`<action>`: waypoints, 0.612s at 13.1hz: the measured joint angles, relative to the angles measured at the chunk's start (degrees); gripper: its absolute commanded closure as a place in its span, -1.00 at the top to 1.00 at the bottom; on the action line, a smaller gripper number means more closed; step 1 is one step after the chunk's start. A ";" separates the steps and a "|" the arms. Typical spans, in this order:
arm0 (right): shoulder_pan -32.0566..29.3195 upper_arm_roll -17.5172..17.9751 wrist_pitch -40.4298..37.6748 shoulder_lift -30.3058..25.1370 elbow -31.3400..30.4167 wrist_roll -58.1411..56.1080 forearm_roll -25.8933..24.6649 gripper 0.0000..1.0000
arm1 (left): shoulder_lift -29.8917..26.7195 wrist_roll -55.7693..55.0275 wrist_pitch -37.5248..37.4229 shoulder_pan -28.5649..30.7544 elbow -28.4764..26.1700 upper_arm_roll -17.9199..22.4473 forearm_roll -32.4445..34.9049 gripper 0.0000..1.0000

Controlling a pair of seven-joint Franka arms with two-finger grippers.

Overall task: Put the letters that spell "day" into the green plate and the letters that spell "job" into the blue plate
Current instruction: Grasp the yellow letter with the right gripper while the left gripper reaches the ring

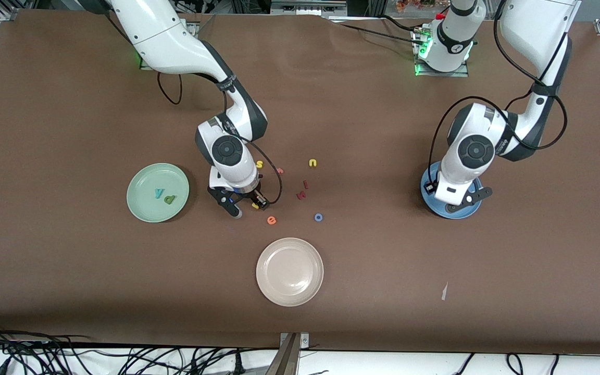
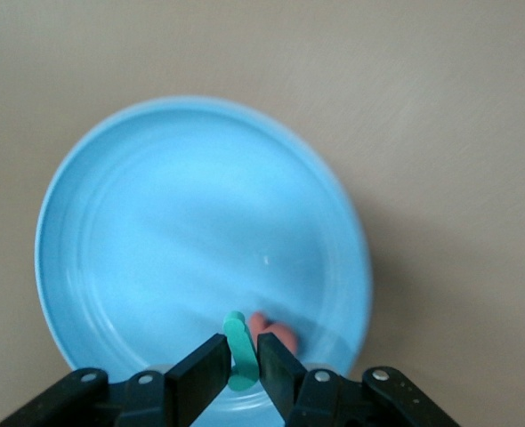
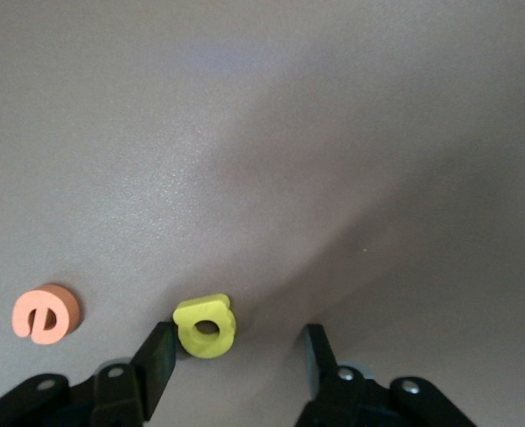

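Observation:
The green plate (image 1: 144, 205) toward the right arm's end holds the teal y (image 1: 160, 193) and the olive d (image 1: 170, 199). My right gripper (image 1: 248, 206) (image 3: 238, 347) is open and low over the table. The yellow a (image 3: 205, 326) (image 1: 254, 205) lies between its fingers, close to one of them. My left gripper (image 2: 242, 358) (image 1: 456, 200) is over the blue plate (image 2: 156, 222) (image 1: 456, 213), shut on the teal j (image 2: 238, 331). The pink-red b (image 2: 278, 334) lies in that plate beside the j. On the table, the blue o (image 1: 319, 217) and the orange e lie nearer the front camera than the other loose letters.
An orange e (image 1: 272, 220) (image 3: 46, 313) lies beside the yellow a. A yellow s (image 1: 259, 164), a yellow u (image 1: 312, 163), a pink letter (image 1: 279, 170) and two dark red letters (image 1: 302, 190) are scattered mid-table. A beige plate (image 1: 289, 271) sits nearest the front camera.

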 measured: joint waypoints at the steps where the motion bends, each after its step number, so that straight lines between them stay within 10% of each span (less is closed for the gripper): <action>1: 0.02 -0.09 0.02 0.00 0.04 0.01 -0.12 0.27 | -0.16 0.00 0.87 0.57 -1.74 0.00 1.12 0.99; 5: 0.13 -0.50 0.40 0.04 0.05 0.12 -0.70 -0.54 | -0.44 -0.11 -0.42 1.13 -0.61 -0.26 1.59 1.00; 8: 0.31 -0.52 0.85 -0.14 0.48 0.12 -0.74 -0.76 | 0.46 -4.18 -11.74 -1.69 10.93 -1.12 -0.83 1.00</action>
